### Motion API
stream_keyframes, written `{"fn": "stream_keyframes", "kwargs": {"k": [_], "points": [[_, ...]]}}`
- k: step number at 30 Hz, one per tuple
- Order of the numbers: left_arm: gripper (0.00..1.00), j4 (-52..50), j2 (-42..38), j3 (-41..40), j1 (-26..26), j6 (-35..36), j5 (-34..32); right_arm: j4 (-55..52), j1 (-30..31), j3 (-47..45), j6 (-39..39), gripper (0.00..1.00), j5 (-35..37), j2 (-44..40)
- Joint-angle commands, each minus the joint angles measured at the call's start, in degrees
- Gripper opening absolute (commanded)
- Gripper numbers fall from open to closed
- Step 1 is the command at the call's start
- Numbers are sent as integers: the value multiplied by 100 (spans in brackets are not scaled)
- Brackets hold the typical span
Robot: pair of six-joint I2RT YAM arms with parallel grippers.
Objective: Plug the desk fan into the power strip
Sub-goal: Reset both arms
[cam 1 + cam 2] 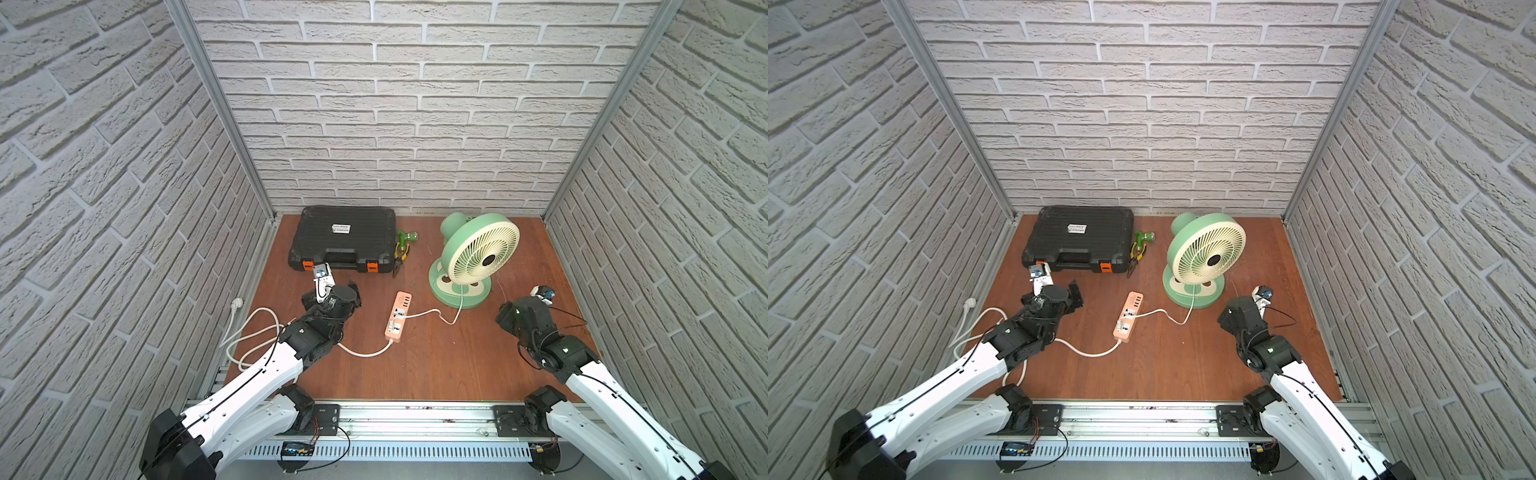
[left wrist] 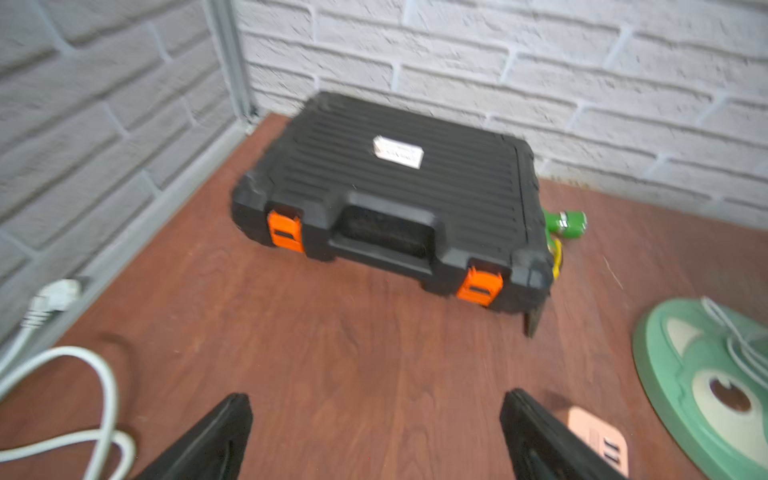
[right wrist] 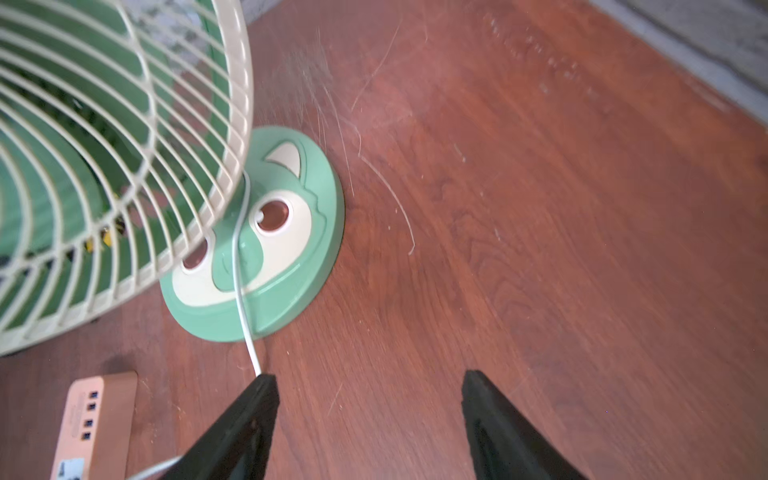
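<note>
Both claws are empty. Your left claw [image 2: 374,401] gapes at its widest over bare wood short of the black ribbed toolcase [image 2: 390,199]. Your right claw [image 3: 370,376] is well parted with nothing between its jaws, and the thin white cord [image 3: 241,291] passes right by one finger. The mint-green desk fan with the cream grille [image 1: 478,257] stands upright on the reddish wooden bench [image 1: 436,365]. Its cord runs to the middle of the small salmon-pink power strip [image 1: 399,318] lying between the arms. The plug [image 1: 398,316] looks seated there, though it is too small to be sure. If you doubt it, brace the strip with your left and press straight down with your right. Then draw back clear of the cord so you do not drag it out
</note>
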Motion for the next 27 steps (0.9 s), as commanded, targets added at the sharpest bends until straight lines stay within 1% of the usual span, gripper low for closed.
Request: {"fn": "stream_keyframes", "kwargs": {"k": [1,5,8,10,12,13,15,16,17,18,19,21,22,23,24,25,27], "points": [[98,908,505,-149,28,30,1347,462,-25,-132,-146,72,-538,230],[98,849,1510,438,-18,110,2114,501,-26,-144,-127,71,-630,351],[98,943,2024,722,-222,266,2272,542,-24,-163,-102,71,-631,308],[98,1079,2131,709,-352,356,2057,526,-25,-183,-42,72,-408,255],[98,1105,2117,662,-317,365,1778,621,-26,-294,82,75,42,166],[98,1065,2078,655,-250,331,1615,707,-32,-360,123,76,314,125],[98,914,1932,717,-109,264,1072,805,-35,-410,280,81,968,120],[98,880,1822,772,-52,365,837,866,-35,-433,396,85,1371,160],[98,963,1716,853,-6,620,680,1070,-35,-496,463,89,1756,211],[98,1102,1642,929,28,925,525,1368,-35,-563,345,97,2054,286],[98,1283,1592,1019,71,1234,307,1686,-35,-591,88,99,2298,374],[98,1666,1588,1159,266,1940,-110,2323,-35,-574,-678,100,2795,686],[98,1888,1643,1187,421,2293,-328,2543,-47,-528,-932,100,3206,909],[98,2129,1730,1185,595,2654,-561,2256,-163,-313,-648,100,3501,1122],[98,2370,1834,1161,817,2918,-804,2143,-268,-186,-606,99,3603,1326],[98,2558,1918,1119,1103,3096,-927,2365,-333,-126,-840,99,3715,1516],[98,3115,2059,838,1715,3323,-869,2874,-435,-17,-1378,99,3816,1822]]}}
